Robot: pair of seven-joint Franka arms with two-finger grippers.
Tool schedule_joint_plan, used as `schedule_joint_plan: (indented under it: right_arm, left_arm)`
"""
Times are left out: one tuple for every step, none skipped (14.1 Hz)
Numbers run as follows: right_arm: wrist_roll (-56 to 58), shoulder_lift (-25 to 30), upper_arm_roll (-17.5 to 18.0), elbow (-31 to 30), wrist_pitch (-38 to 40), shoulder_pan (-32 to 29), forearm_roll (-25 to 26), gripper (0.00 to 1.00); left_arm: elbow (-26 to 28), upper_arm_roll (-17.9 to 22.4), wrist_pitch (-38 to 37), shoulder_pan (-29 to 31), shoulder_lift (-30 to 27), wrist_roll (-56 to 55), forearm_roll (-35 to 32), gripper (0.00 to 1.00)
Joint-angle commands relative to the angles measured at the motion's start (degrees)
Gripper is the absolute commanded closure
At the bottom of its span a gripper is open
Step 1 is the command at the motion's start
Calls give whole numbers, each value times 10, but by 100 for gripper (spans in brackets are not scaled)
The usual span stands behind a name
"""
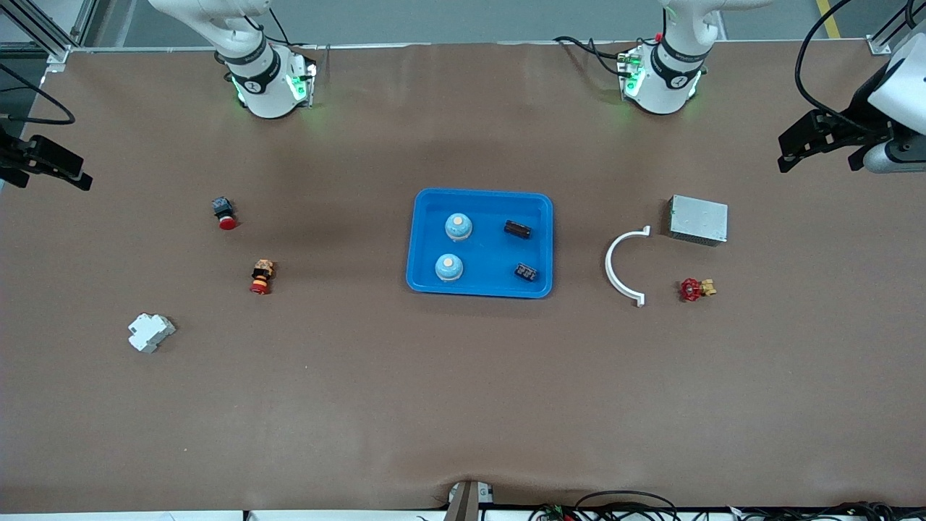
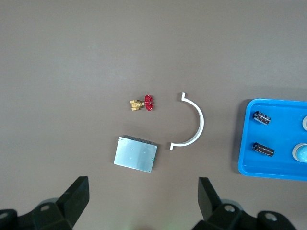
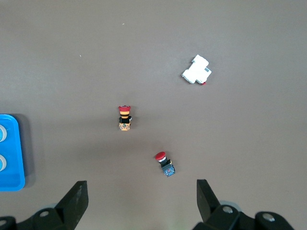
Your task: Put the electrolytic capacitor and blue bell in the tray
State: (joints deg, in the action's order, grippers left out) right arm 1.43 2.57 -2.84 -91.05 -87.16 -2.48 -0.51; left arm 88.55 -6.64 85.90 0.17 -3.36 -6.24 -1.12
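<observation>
The bright blue tray [image 1: 485,250] lies mid-table. In it are two blue bells [image 1: 458,226] [image 1: 448,267] toward the right arm's end, and two dark electrolytic capacitors [image 1: 517,229] [image 1: 526,273] toward the left arm's end. My left gripper [image 1: 792,152] hangs open and empty, high over the left arm's end of the table. In the left wrist view [image 2: 143,201] it is wide open, and the tray [image 2: 283,143] and capacitors [image 2: 263,149] show at the edge. My right gripper [image 1: 72,174] is open and empty over the right arm's end [image 3: 142,201].
A grey metal box [image 1: 698,219], a white curved clip [image 1: 615,268] and a red-handled valve [image 1: 696,289] lie toward the left arm's end. A red push button [image 1: 224,213], a red-and-yellow button [image 1: 261,277] and a white breaker [image 1: 150,332] lie toward the right arm's end.
</observation>
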Motion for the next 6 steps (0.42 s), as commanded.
schedule_joint_plan:
  right_arm:
    - [2,10,6,-3,5,-9,-6,0]
    - [2,10,6,-3,6,-9,-6,0]
    - [2,10,6,-3,6,-9,-6,0]
    - [2,10,6,-3,6,-9,-6,0]
    - [2,10,6,-3,6,-9,-6,0]
    - [1,10,6,-3,6,-9,-6,0]
  left_arm:
    - [-3,2,-8,3,-6,1,11,0]
    - [-3,2,-8,2,-5,0,11,0]
    - [-3,1,-8,2,-5,0,11,0]
    - [-3,1,-8,2,-4,0,10,0]
    - [-5,1,-8,2,-3,-1,10,0]
    - [-5,1,-8,2,-2,-1,10,0]
